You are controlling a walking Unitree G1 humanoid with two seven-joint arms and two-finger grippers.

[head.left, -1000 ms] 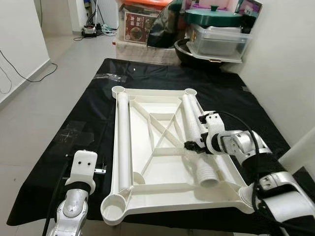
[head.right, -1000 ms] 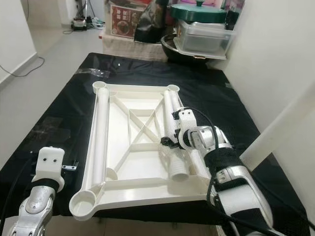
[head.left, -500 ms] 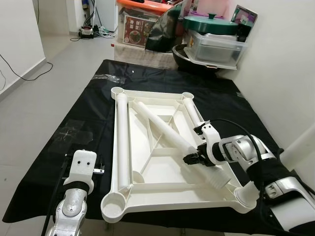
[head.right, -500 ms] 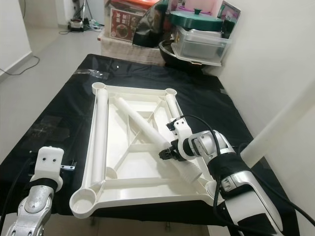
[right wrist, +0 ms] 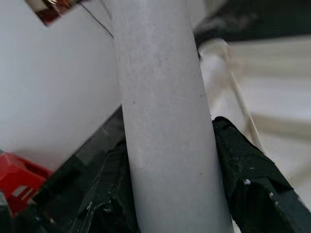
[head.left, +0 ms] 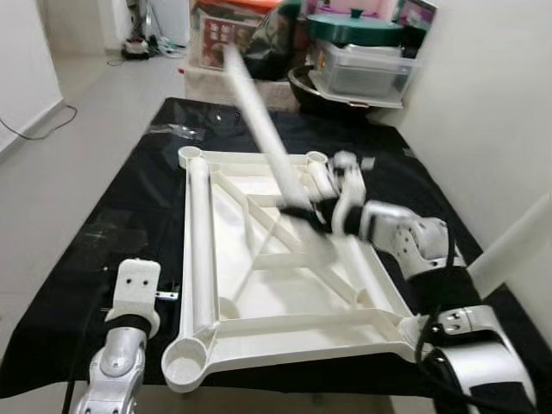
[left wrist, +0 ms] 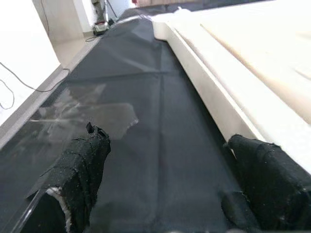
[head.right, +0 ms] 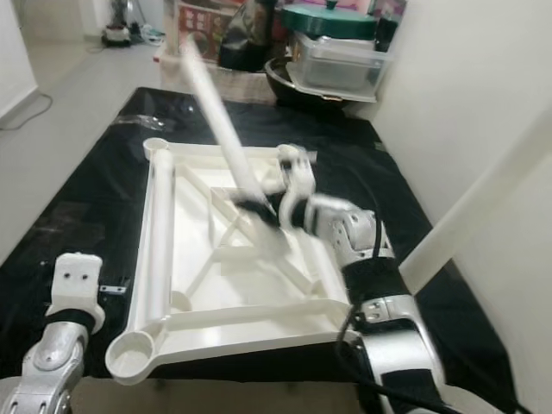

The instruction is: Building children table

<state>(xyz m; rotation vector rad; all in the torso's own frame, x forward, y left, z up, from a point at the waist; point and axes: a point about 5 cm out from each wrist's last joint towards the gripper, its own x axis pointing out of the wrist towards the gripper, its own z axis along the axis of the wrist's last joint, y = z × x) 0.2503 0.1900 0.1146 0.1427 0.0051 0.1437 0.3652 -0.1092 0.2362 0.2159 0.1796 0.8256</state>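
Closest in, the left gripper [left wrist: 165, 189] is just parked low over the black cloth [left wrist: 146, 121] beside the long side of the tabletop, fingers spread apart with nothing between them. Next out is the white tabletop [head.left: 293, 293] lying upside down on the cloth, one leg [head.left: 200, 241] resting along its left rail, with empty round sockets at the near-left corner [head.left: 183, 366] and the far corners. Over the middle, the right gripper [head.left: 312, 214] is clamped around a second leg [head.left: 259, 112], which is tilted up steeply with its top end pointing toward the far clutter. So I'd call this the leg-fitting step, and next it probably needs to stand that leg upright and line its bottom end up with a corner socket, maybe the far-right one [head.left: 317, 159]. Room's tight on the right with the wall [head.left: 483, 103] close, and the bins and pots [head.left: 362, 52] sit right behind the far edge, so swinging that long leg there looks risky; the left side has open floor [head.left: 78, 138].
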